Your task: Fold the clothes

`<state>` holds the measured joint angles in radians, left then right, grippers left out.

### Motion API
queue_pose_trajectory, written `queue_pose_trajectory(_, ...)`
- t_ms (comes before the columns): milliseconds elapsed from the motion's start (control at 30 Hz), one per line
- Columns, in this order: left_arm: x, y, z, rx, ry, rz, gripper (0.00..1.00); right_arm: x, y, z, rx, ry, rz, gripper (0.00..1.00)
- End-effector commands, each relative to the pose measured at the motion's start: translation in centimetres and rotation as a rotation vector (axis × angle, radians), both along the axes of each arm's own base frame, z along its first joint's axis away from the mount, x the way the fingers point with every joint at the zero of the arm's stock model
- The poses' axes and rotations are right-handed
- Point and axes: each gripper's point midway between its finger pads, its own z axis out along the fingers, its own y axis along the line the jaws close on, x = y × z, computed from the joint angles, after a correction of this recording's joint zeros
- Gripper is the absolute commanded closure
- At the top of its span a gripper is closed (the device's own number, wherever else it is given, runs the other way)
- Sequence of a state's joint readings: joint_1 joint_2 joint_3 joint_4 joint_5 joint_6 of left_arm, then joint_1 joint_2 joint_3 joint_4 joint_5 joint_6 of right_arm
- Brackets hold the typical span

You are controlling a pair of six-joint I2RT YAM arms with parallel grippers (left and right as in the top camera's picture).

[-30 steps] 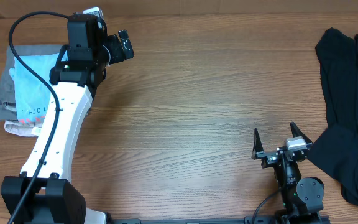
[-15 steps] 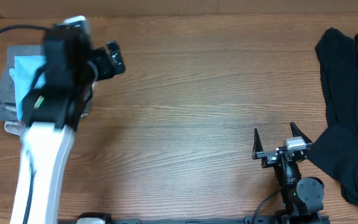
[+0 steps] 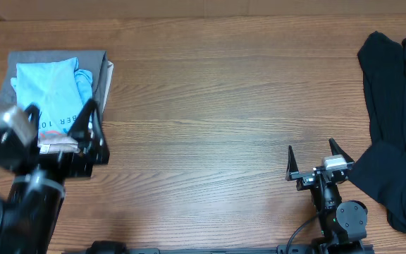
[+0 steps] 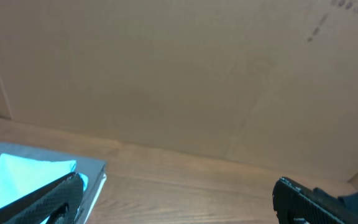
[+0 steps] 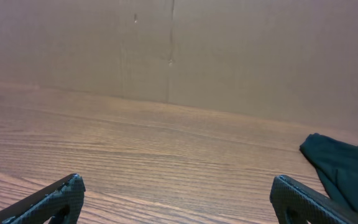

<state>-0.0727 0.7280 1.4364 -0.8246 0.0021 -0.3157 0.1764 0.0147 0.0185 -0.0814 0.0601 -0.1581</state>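
The table [image 3: 210,106] is brown wood-grain, smooth, with a faint sheen. At the upper left of the overhead view the light blue T-shirt [image 3: 48,88] is soft matt cloth, slightly creased. It lies on grey cloth [image 3: 104,70] that looks duller and also matt. At the right edge a dark garment [image 3: 397,106] is matt cloth in loose folds. The wall [image 4: 166,74] behind the table looks like plain brown cardboard, matt. The left gripper [image 4: 178,186] and right gripper [image 5: 176,186] have black fingers [image 5: 48,202] with a fine-grained, dull finish, plastic by the look.
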Motion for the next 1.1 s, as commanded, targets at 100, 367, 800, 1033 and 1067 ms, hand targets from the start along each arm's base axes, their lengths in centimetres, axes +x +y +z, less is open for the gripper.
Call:
queue_pose_trajectory(100, -1.3, 0.9, -2.9, 0.002, 0.102, 0.042, 0.00, 0.0, -0.2, -0.2, -0.006, -0.005, -0.010, 0.00)
queue_pose_trajectory(367, -4.1, 1.9, -12.0, 0.001, 0.244, 0.092, 0.00, 0.0, -0.2, -0.2, -0.006, -0.005, -0.010, 0.00)
queue_pose_trajectory(800, -1.9, 3.1, -21.5, -0.103, 0.101, 0.168, 0.00, 0.0, -0.2, -0.2, -0.006, -0.005, -0.010, 0.00)
queue_pose_trajectory(1033, 1.0, 3.4, -22.4, -0.119, -0.071, 0.159, 0.00, 0.0, -0.2, -0.2, -0.006, -0.005, -0.010, 0.00)
queue_pose_trajectory(1067, 1.3, 3.4, -22.4, -0.118, -0.089, 0.159, 0.00, 0.0, -0.2, -0.2, -0.006, -0.005, -0.010, 0.00)
